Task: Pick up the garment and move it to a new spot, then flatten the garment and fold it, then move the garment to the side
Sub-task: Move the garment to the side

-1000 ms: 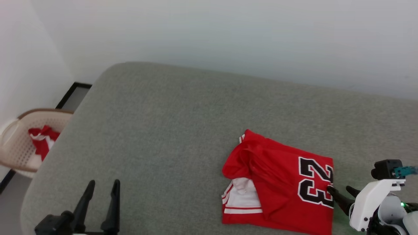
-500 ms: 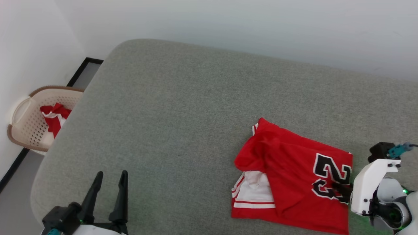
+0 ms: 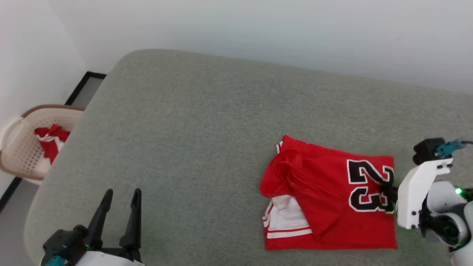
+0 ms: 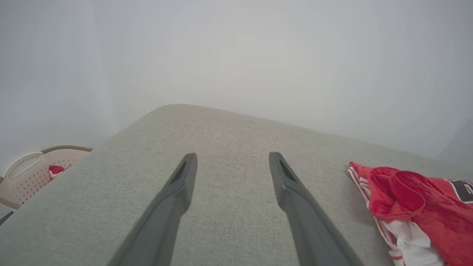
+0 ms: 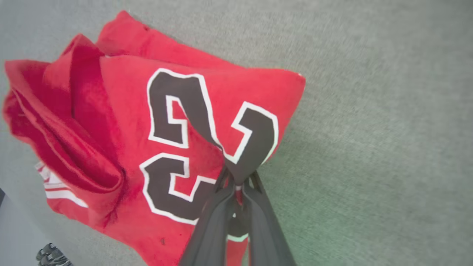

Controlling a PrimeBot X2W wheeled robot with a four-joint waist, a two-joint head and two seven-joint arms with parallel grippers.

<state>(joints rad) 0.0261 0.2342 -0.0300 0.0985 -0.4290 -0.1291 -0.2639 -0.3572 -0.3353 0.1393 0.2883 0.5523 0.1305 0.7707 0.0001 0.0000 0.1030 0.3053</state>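
Note:
The garment [image 3: 325, 199], a red jersey with a black white-outlined "23" and white striped trim, lies loosely folded on the grey cushioned surface [image 3: 203, 129] at the right. My right gripper [image 3: 388, 190] is shut on its right edge at the number print. In the right wrist view the fingertips [image 5: 238, 181] pinch a raised peak of the printed cloth [image 5: 147, 122]. My left gripper [image 3: 123, 192] stands open over bare grey surface at the lower left, well apart from the jersey. Its fingers [image 4: 231, 159] hold nothing, and the garment [image 4: 417, 207] lies to their right.
A beige laundry basket [image 3: 22, 147] with a red and white cloth [image 3: 50, 142] in it stands on the floor beyond the surface's left edge. A pale wall runs behind the surface. The basket [image 4: 29, 173] also shows at the left of the left wrist view.
My right gripper has gone from open to shut, pinching the garment's right edge at the number. The head camera has shifted. The left gripper has stayed open.

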